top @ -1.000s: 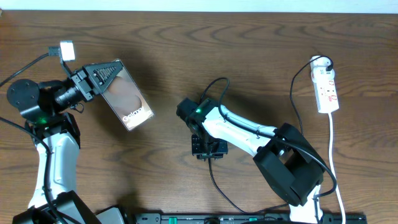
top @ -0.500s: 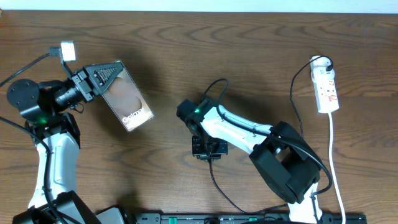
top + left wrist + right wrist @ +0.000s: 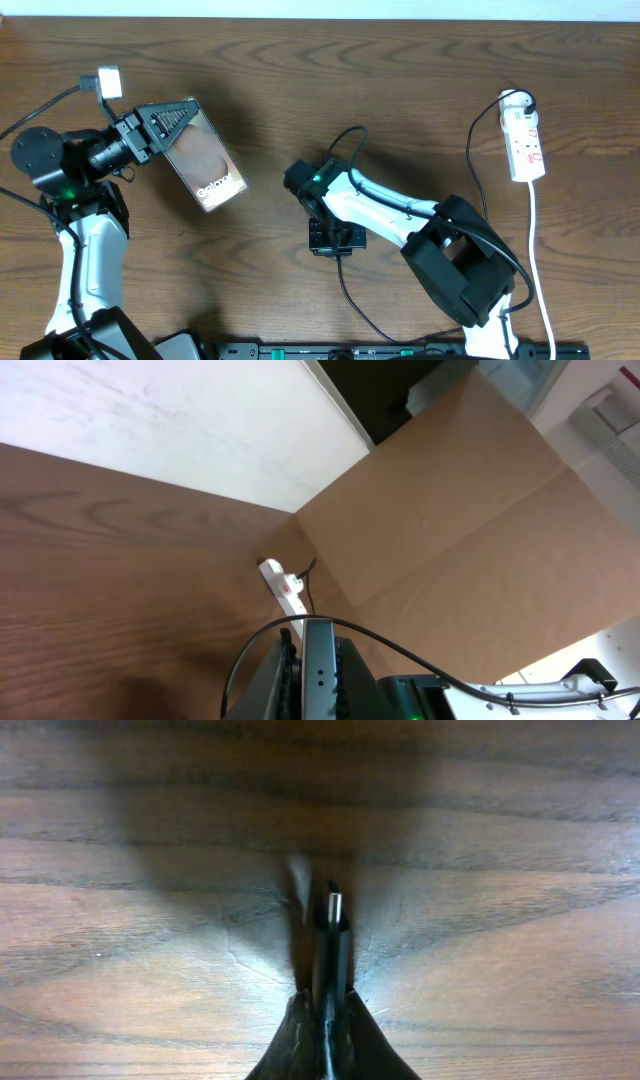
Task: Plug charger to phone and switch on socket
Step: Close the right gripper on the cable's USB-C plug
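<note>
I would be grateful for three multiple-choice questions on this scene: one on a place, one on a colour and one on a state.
1. Where does the socket lie in the overhead view?
A) near the right edge of the table
B) at its middle
C) at its left edge

2. What colour is the lettering on the phone?
A) red
B) white
C) blue

3. How does the right claw stand?
A) open over bare wood
B) open around the white strip
C) shut on the charger

Answers:
1 A, since the white strip lies far right in the overhead view.
2 B, since "Galaxy" reads white on the glossy face.
3 C, since the right wrist view shows it pinching the black cable, with the connector tip sticking out ahead.
</note>
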Robot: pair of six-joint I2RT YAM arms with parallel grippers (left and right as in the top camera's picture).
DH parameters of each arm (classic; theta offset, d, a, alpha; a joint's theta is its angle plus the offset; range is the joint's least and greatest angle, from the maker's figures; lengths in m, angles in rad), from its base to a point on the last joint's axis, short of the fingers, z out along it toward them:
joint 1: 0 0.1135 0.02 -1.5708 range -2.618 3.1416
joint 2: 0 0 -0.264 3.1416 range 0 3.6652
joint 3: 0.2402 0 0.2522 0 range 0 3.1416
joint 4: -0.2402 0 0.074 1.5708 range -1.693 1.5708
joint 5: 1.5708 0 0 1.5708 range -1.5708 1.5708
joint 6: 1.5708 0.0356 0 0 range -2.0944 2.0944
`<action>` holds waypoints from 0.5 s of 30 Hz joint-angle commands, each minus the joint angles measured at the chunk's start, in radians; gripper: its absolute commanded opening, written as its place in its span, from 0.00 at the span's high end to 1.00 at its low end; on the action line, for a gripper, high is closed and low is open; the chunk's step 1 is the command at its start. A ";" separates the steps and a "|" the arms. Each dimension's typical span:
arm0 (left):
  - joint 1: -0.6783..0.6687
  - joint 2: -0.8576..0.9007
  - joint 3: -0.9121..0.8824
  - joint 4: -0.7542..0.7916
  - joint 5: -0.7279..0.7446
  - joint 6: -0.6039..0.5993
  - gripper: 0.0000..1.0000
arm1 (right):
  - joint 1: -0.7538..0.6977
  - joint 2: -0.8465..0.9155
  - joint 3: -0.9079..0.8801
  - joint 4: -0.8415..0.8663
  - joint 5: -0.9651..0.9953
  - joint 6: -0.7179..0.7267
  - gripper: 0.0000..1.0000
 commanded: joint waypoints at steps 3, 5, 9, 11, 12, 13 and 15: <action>0.002 -0.007 0.013 0.005 0.009 0.006 0.93 | 0.000 0.019 0.013 0.002 0.011 0.011 0.99; 0.002 -0.007 0.013 0.005 0.009 0.006 0.93 | 0.000 0.019 0.013 0.003 0.011 0.011 0.99; 0.002 -0.007 0.013 0.005 0.009 0.006 0.92 | -0.004 0.019 0.014 0.003 0.007 0.004 0.99; 0.002 -0.007 0.013 0.005 0.009 0.006 0.92 | -0.017 0.019 0.023 0.003 -0.023 -0.038 0.99; 0.002 -0.007 0.013 0.005 0.009 0.006 0.92 | -0.025 0.019 0.031 0.003 -0.048 -0.066 0.99; 0.002 -0.007 0.013 0.005 0.009 0.006 0.93 | -0.035 0.019 0.042 0.003 -0.080 -0.102 0.99; 0.002 -0.007 0.013 0.005 0.009 0.006 0.92 | -0.061 0.019 0.077 0.025 -0.219 -0.254 0.99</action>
